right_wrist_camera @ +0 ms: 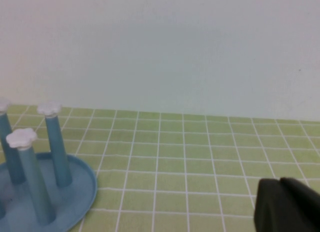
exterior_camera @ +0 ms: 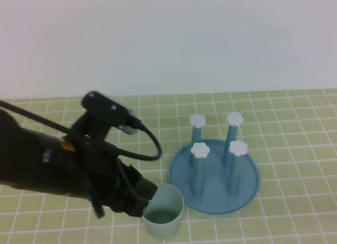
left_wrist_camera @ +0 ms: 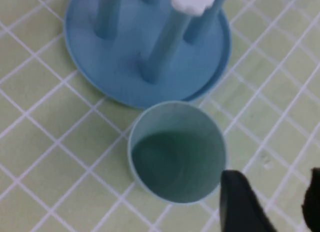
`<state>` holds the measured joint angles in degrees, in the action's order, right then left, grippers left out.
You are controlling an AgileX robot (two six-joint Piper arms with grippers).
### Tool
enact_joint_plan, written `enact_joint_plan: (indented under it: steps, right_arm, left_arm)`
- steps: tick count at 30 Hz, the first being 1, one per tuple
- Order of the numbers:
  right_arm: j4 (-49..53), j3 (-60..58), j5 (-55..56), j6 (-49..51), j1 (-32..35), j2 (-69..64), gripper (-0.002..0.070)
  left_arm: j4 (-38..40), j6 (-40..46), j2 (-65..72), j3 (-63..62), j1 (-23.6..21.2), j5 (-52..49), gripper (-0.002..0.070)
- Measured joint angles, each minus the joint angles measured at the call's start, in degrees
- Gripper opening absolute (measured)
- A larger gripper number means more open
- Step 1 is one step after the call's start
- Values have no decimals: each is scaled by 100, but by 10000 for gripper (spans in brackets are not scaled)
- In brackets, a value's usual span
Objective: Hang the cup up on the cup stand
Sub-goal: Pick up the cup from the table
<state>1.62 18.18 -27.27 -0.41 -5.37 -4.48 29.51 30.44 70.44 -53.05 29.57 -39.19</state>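
Cup [exterior_camera: 164, 211] upright, mouth up, axis vertical; pale mint, translucent, at stand's [exterior_camera: 247, 194] 8 o'clock. My left gripper [exterior_camera: 141, 199] jaws apart beside its rim. Right gripper [right_wrist_camera: 287, 207] shut, apart.

The cup [exterior_camera: 164, 217] stood upright at the lower centre, just beside the cup stand [exterior_camera: 214, 175], leaving only a narrow gap. The left gripper [exterior_camera: 141, 197] crowded the cup's left side. 4 posts [exterior_camera: 199, 167] blocked the stand's middle. Open tablecloth [exterior_camera: 295, 149] lay at right.

Green gridded tablecloth [exterior_camera: 295, 112] — white wall [exterior_camera: 168, 38]
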Motion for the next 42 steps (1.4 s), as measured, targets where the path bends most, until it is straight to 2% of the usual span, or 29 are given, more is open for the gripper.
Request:
enact_joint_plan:
  steps: [6,11,20,24,30,35,37,42]
  right_arm:
    - [0,0,-34,0,0,0,-1]
    - [-8,0,-34,-12,0,0,-1]
    - [-8,0,-46,-12,0,0,-1]
    - [-8,0,-46,-22,0,0,-1]
    - [-8,0,-96,-75,0,0,-1]
    - [-8,0,-143,-157,0,0,-1]
    - [-8,23,-275,-230,0,0,-1]
    - [-49,368,-1079,-686,0,0,-1]
  left_arm:
    - [-743,-348,794,-58,56,156,305]
    - [-755,-665,1406,-112,45,188,366]
    - [-749,-785,1905,-112,45,409,360]
    - [-637,-785,2002,-112,45,275,267]
    - [-496,-771,2002,-112,45,51,0]
    - [-293,-662,2002,-366,45,-678,0]
    - [-9,-366,1990,-625,45,-1105,0]
    - [1933,1012,1786,-1205,45,-2018,0]
